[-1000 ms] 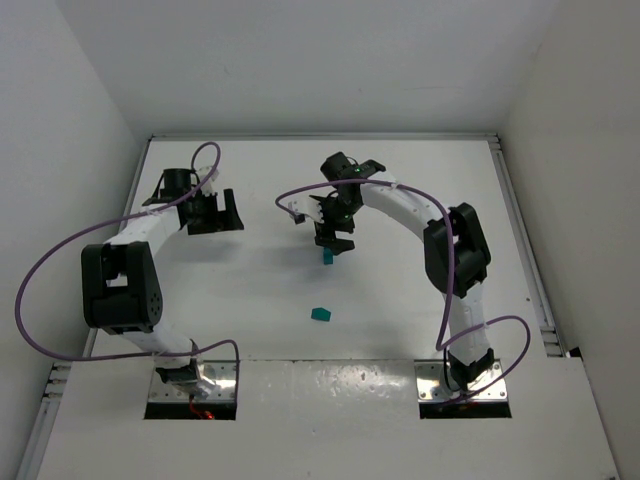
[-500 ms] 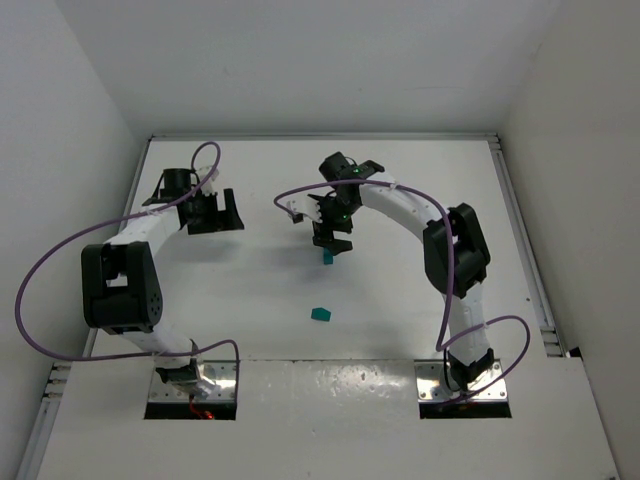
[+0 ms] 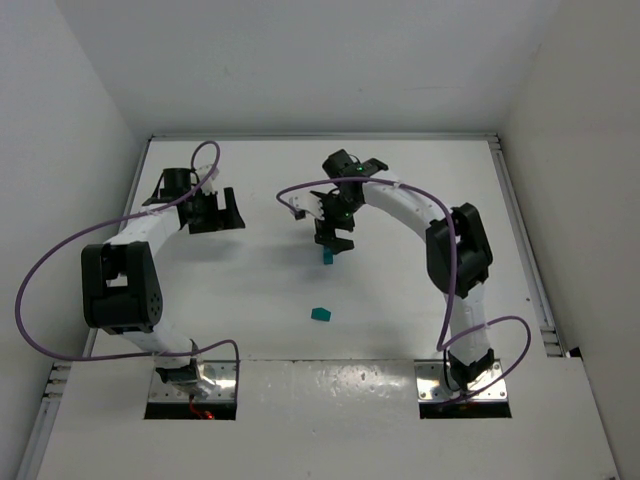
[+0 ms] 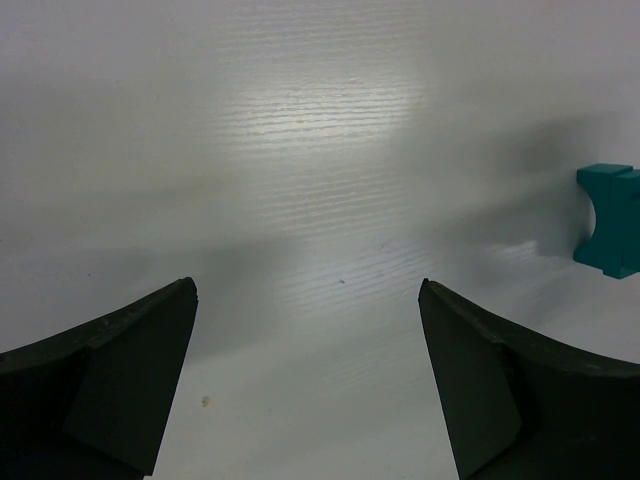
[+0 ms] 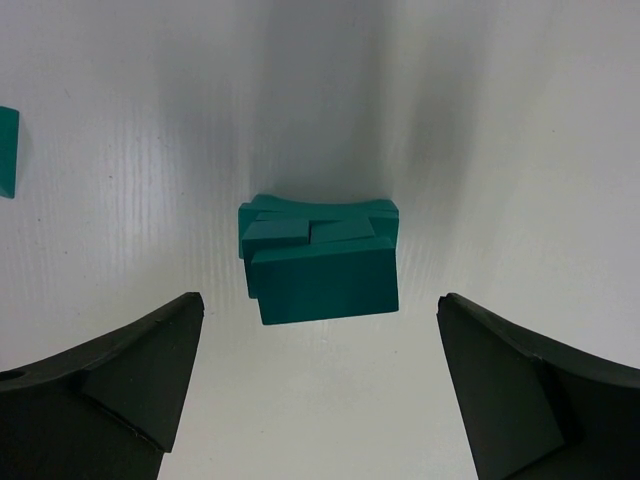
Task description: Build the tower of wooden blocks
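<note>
Hovering over the narrow teal-green wooden block tower (image 5: 320, 265) standing in the middle of the tabletop (image 3: 400, 300), I am holding my right claw (image 3: 334, 238) wide open, gripping nothing. My left claw (image 3: 215, 213) is gaping empty. Drifting sideways while rising would be risking clipping and toppling it.

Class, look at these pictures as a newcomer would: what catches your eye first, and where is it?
The teal tower stands midway across the white table, directly below the open right tool, whose fingers hang above it without touching. One loose block lies alone toward the near edge, and the left tool hangs open at the far left.
</note>
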`<move>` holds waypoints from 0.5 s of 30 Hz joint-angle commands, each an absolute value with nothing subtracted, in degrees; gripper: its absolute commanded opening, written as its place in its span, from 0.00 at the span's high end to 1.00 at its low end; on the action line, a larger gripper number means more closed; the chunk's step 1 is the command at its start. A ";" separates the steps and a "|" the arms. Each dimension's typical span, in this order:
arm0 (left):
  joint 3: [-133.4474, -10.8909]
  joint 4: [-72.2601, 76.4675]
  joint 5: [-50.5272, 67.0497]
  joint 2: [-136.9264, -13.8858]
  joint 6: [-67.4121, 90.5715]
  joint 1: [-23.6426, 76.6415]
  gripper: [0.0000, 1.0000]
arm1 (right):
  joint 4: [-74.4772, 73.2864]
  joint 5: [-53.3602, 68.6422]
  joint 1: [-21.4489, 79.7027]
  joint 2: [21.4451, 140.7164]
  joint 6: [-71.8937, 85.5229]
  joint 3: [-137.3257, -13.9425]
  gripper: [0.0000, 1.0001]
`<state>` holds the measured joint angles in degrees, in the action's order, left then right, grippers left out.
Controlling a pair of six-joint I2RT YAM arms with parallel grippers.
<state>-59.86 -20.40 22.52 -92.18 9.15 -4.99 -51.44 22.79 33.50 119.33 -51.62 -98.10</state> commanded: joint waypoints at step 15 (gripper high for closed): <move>-68.18 -17.14 29.16 -94.03 -0.52 -3.69 0.17 | -55.20 31.46 20.67 105.03 -41.16 -95.28 0.00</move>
